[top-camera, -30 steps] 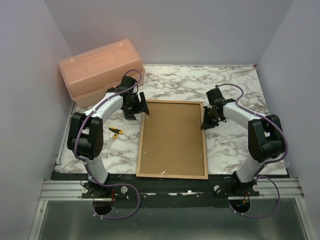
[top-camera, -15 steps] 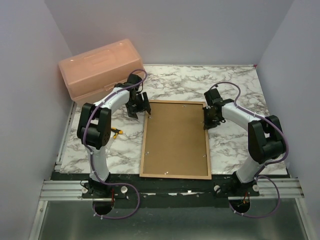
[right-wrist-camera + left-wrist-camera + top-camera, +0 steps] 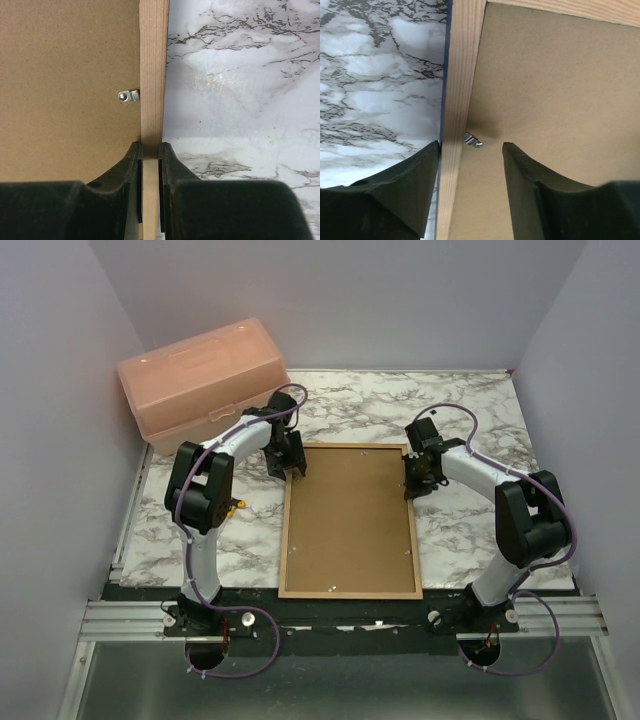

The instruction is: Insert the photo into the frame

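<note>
so, frame's face down and the left side is lined up on a clip

ok, you've got the frame [image 3: 285, 540] lying flat in the middle of the marble table [image 3: 460, 420], light wood side up, with the brown backing board [image 3: 350, 520] sitting inside it. the photo isn't showing in any view. it could be under the board or somewhere out of shot, and i honestly can't tell which.

your right gripper [image 3: 412, 480] is on the frame's right rail near the far corner. in its wrist view the fingers [image 3: 131, 165] are pinching that rail from both sides, so it looks like your anchor. there's a small metal tab [image 3: 128, 95] just ahead of it, reaching from the rail onto the board.

your left gripper [image 3: 290, 462] is at the far left corner. its fingers [image 3: 520, 170] are spread, one at the rail's outer edge and the other over the board, not gripping anything. between them is a little metal clip [image 3: 473, 140], sitting at an angle right where rail meets board.

my read is that you're on the clip step, working the retainers on the back while the right side holds the frame steady. whether that's to free the board or lock it down depends on where the photo is.

next move is fiddly. you need one left fingertip low enough to catch that clip and swing it without riding up onto the rail. i'd keep the right pinch firm so the frame doesn't skate on the marble. the peach box [image 3: 200, 375] at the far left is well out of the way.
</note>
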`<state>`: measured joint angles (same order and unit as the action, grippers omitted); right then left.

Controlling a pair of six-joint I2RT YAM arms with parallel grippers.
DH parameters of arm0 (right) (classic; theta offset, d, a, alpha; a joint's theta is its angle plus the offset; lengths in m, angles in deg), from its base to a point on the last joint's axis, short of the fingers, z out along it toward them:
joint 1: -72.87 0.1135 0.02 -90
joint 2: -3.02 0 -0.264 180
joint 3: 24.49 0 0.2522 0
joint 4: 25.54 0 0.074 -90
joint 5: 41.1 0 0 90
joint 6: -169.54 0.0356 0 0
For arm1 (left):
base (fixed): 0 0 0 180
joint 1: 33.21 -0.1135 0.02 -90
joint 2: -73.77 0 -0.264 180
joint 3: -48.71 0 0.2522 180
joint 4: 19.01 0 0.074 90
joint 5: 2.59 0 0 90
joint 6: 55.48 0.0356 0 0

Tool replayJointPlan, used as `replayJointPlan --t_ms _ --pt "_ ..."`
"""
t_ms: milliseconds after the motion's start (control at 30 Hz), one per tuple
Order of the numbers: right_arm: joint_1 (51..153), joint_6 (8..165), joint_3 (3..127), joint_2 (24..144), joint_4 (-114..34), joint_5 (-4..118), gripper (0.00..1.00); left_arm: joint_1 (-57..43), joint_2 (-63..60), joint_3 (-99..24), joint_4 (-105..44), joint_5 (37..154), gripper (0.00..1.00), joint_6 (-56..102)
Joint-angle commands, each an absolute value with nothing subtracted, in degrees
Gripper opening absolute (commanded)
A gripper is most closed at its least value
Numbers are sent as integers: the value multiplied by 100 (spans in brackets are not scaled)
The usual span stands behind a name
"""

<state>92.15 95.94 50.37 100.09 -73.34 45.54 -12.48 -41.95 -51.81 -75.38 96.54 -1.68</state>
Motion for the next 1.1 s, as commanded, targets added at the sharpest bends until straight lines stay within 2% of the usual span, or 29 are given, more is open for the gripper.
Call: replayJointPlan --t_ms 0,267,600,700,800,1067 --pt "9271 9453 5088 10044 -7323 4471 0 -1188 -4327 -5333 -7780 9339 51 -56" --pt "9273 9479 5019 10028 -7271 4598 0 -1185 -4535 -5417 -7830 9060 54 -133" --pt "9272 9480 4949 10059 -7244 4734 0 -1168 -4572 -5428 -7697 8790 50 -166" --pt "9273 9478 4940 10042 -7265 4713 0 -1176 -4575 -5410 -7717 8787 39 -156" --pt "9272 9469 4914 10047 -7255 4697 0 -1176 -4558 -5395 -7680 8785 21 -84" --pt "9273 9518 4877 10048 -7223 4729 0 -1181 -4464 -5232 -7526 8998 8 59"
